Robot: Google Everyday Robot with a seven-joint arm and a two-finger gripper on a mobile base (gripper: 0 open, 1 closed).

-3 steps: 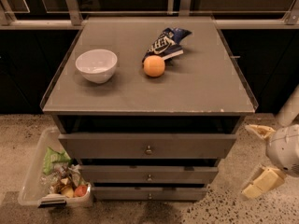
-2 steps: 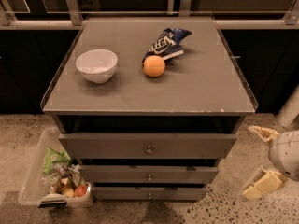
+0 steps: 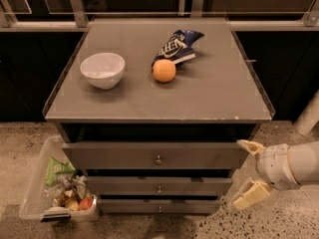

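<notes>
My gripper (image 3: 247, 174) hangs low at the right, beside the front right corner of the grey drawer cabinet (image 3: 199, 98). It is open, one cream finger near the top drawer (image 3: 157, 156) and the other lower down, with nothing between them. On the cabinet top stand a white bowl (image 3: 102, 69) at the left and an orange (image 3: 164, 70) near the middle. A blue snack bag (image 3: 177, 46) lies just behind the orange, touching it.
A clear plastic bin (image 3: 37, 185) with wrappers and fruit sits on the speckled floor left of the cabinet. Two lower drawers (image 3: 158, 188) are shut. Dark cabinets and a metal rail (image 3: 149, 25) run behind. A pale post (image 3: 309, 116) stands at the right.
My gripper has shifted slightly down and to the left beside the cabinet. The bowl, orange and bag have not moved.
</notes>
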